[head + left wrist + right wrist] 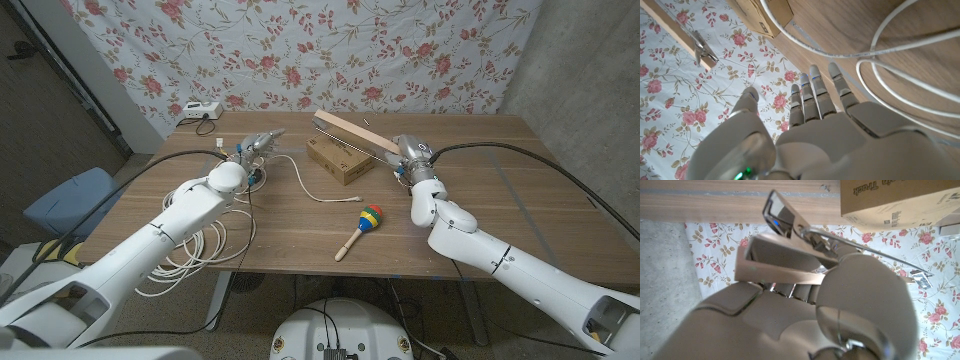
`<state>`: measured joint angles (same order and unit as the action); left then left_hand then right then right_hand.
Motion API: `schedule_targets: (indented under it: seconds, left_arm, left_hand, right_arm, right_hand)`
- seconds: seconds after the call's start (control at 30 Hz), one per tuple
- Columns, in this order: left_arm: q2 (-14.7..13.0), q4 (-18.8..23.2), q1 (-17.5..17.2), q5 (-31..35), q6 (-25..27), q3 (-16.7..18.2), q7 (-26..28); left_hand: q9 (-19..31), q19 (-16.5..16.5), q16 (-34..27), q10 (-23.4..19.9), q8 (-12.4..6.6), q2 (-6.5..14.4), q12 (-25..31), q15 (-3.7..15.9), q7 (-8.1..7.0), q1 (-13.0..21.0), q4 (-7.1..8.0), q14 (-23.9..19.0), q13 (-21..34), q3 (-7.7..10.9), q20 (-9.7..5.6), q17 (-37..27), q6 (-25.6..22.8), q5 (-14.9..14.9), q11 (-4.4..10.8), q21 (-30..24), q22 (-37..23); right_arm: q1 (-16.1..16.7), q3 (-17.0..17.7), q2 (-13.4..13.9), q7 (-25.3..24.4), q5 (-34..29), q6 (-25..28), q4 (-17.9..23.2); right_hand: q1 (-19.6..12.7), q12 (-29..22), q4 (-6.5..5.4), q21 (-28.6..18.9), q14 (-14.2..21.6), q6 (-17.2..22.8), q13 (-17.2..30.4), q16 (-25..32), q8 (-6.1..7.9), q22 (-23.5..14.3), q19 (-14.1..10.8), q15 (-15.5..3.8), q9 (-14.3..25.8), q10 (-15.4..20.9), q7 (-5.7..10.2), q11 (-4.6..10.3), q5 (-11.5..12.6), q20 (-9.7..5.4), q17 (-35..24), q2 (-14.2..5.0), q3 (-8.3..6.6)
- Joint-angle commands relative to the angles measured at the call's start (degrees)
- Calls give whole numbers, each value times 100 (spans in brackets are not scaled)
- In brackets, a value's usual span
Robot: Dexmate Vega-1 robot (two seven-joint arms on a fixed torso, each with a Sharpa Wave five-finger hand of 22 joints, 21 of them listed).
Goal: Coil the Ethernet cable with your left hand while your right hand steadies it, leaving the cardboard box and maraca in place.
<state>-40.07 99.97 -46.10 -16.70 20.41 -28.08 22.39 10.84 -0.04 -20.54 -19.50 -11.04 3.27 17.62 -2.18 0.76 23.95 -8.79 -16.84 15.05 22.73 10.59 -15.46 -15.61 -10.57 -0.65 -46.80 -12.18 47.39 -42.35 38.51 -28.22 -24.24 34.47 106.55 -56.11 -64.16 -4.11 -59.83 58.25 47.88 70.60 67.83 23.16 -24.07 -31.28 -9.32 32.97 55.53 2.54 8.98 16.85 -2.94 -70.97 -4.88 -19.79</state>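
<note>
The white Ethernet cable [312,189] runs from beside the cardboard box [338,160] across the table's left part. It gathers in loose loops [195,250] that hang over the front left edge. My left hand [258,148] hovers over the cable's far end with fingers straight and spread, holding nothing. In the left wrist view the hand [815,115] has cable strands [890,95] beyond it. My right hand [410,160] is just right of the box, and its fingers [790,260] look bent; I cannot tell its grip. The maraca [362,225] lies in front of the box.
A wooden strip with a metal clip [345,130] leans over the box, its end near my right hand. A white device [197,110] sits at the back left corner. A blue seat [65,200] stands off the table's left side. A floral curtain hangs behind.
</note>
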Motion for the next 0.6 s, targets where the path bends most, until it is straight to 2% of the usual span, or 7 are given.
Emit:
schedule_targets:
  seconds: [0.03, 0.07, 0.2, 0.3, 0.37, 0.43, 0.6]
  left_arm:
    - [-379, 778, -39, 1268, 626, -335, 529]
    - [-448, 794, 9, 1408, 598, -398, 455]
    - [-648, 847, 323, 1980, 697, -678, 60]
    - [-768, 881, 665, 2454, 894, -946, -384]
    - [-857, 898, 943, 2833, 1040, -1185, -785]
    - [-911, 893, 1223, 3208, 1180, -1428, -1220]
    - [-969, 790, 1821, 3969, 1205, -1905, -2324]
  left_hand:
    - [5, -477, 353, 459, 63, -227, -195, -13, -185, 58, 6, 509, 10, -81, 63, 174, 482, -17, 161, 212, 52]
    - [2, -598, 417, 582, 56, -265, -250, -22, -242, 54, 18, 582, -3, -105, 98, 212, 552, -32, 219, 278, 66]
    - [-2, -611, 566, 762, 31, -288, -332, 35, -296, 119, 9, 809, -29, -107, 65, 277, 603, -66, 431, 321, 83]
    - [-2, -443, 582, 698, -61, -180, -319, 201, -419, 378, -51, 700, -64, -2, -31, 342, 407, -118, 537, 294, 95]
    - [-1, -317, 567, 543, -122, -184, -270, 313, -518, 561, -98, 553, -90, 42, -108, 381, 215, -131, 636, 270, 101]
    - [-2, -301, 582, 535, -121, -188, -276, 347, -593, 694, -130, 539, -105, 72, -119, 397, 193, -143, 683, 277, 104]
    - [-3, -384, 681, 625, -103, -316, -328, 301, -641, 934, -163, 690, -133, 69, -59, 419, 192, -167, 725, 340, 112]
  right_arm:
    - [406, 464, -76, -565, 72, -637, -108]
    - [432, 489, -73, -572, 85, -665, -96]
    - [531, 569, -59, -657, 86, -806, -83]
    - [618, 631, -36, -732, 75, -906, -54]
    - [694, 695, -35, -807, 92, -981, -33]
    - [761, 744, -43, -856, 87, -973, 5]
    - [928, 855, -34, -963, 88, -1015, 70]
  right_hand:
    - [569, -77, -427, -81, 7, 16, 28, 89, 95, -18, 16, -299, 75, 20, -32, 35, 19, -242, -15, -615, -486]
    - [571, -94, -427, -97, 6, 13, 30, 103, 110, -19, 18, -299, 95, 16, -30, 30, 20, -245, -15, -614, -488]
    - [576, -145, -427, -142, 11, 11, 35, 148, 156, -21, 26, -299, 153, 16, -25, 29, 21, -251, -14, -614, -493]
    - [575, -166, -424, -164, 13, 15, 36, 170, 181, -22, 31, -299, 182, 0, -39, 32, 22, -253, -15, -611, -497]
    - [576, -186, -422, -182, 12, 9, 37, 188, 198, -22, 35, -299, 206, -6, -40, 33, 23, -256, -15, -609, -500]
    - [576, -197, -421, -191, 11, 2, 37, 198, 206, -22, 40, -298, 219, -7, -36, 39, 23, -261, -15, -607, -501]
    - [577, -249, -417, -238, 5, 0, 37, 243, 254, -21, 50, -297, 278, -19, -45, 33, 24, -262, -15, -603, -508]
